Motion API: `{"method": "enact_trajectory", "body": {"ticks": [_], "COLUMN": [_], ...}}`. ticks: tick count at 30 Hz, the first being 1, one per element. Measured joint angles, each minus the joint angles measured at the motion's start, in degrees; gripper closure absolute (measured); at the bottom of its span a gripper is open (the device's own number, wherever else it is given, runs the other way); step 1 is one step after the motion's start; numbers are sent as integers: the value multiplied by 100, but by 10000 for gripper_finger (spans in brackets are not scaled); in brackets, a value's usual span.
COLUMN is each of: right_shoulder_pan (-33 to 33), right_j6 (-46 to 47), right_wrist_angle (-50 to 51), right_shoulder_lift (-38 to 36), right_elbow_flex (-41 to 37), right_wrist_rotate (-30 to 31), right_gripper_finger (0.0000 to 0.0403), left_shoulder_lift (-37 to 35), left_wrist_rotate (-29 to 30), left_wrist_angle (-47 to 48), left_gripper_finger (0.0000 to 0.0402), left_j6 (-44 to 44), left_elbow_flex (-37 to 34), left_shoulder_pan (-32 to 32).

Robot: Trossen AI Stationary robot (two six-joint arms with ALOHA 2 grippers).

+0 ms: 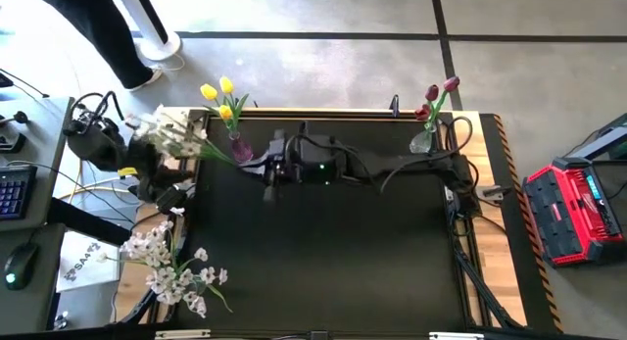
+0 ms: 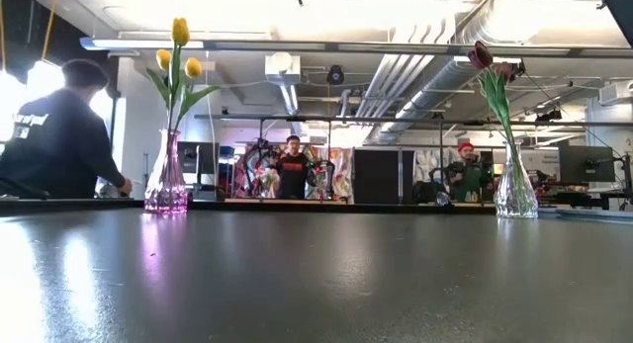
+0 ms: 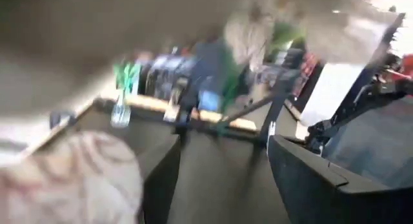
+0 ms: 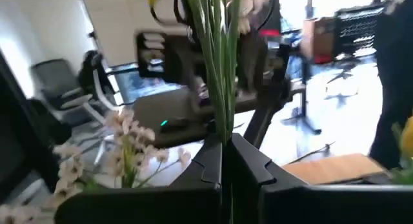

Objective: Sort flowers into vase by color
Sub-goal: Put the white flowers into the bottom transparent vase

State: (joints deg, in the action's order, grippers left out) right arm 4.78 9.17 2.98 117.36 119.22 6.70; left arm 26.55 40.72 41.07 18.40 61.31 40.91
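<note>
A purple vase (image 1: 238,149) (image 2: 166,180) at the table's far left holds yellow tulips (image 1: 220,95). A clear vase (image 1: 422,141) (image 2: 515,190) at the far right holds dark red tulips (image 1: 438,93). My right gripper (image 1: 266,171) (image 4: 224,143) reaches across to the far left and is shut on a white blossom spray (image 1: 171,134). My left gripper (image 1: 174,193) (image 3: 219,179) hangs open past the table's left edge, close under those blossoms. A second white spray (image 1: 171,267) (image 4: 122,146) stands off the near-left corner; what it stands in is hidden. My right gripper pinches the white spray's green stems (image 4: 222,121) between its two shut fingers, near the stems' lower end. The stems run on ahead of the fingers toward the table's left. The spray is lifted clear, its blossoms (image 1: 176,132) out over the far-left corner.
The black table top (image 1: 333,252) lies between the two vases. Cables and arm bases (image 1: 323,169) sit along the left and right edges. A red case (image 1: 573,208) stands to the right, a desk with keyboard (image 1: 10,193) to the left. People show in the room behind.
</note>
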Motion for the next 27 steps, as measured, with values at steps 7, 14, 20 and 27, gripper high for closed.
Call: {"method": "enact_trajectory", "body": {"ticks": [7, 14, 20, 27], "right_shoulder_pan": [-243, -295, -328, -392], "right_j6": [243, 247, 229, 239], "right_wrist_angle": [-502, -458, -273, -65], "right_shoulder_lift": [106, 103, 98, 96], "right_elbow_flex": [-7, -4, -4, -4], "right_wrist_rotate": [-1122, -1430, -1689, -1724], "right_gripper_finger": [403, 403, 403, 402], "left_shoulder_lift": [680, 1037, 1068, 1071], "left_wrist_rotate": [210, 443, 443, 250], "left_wrist_angle": [-1478, -2374, -2647, -2579], "left_gripper_finger": [178, 178, 184, 227], "left_j6": [-1522, -2198, -2128, -1844], "left_elbow_flex": [-62, -62, -62, -62], "left_shoulder_pan": [0, -38, -298, -469]}}
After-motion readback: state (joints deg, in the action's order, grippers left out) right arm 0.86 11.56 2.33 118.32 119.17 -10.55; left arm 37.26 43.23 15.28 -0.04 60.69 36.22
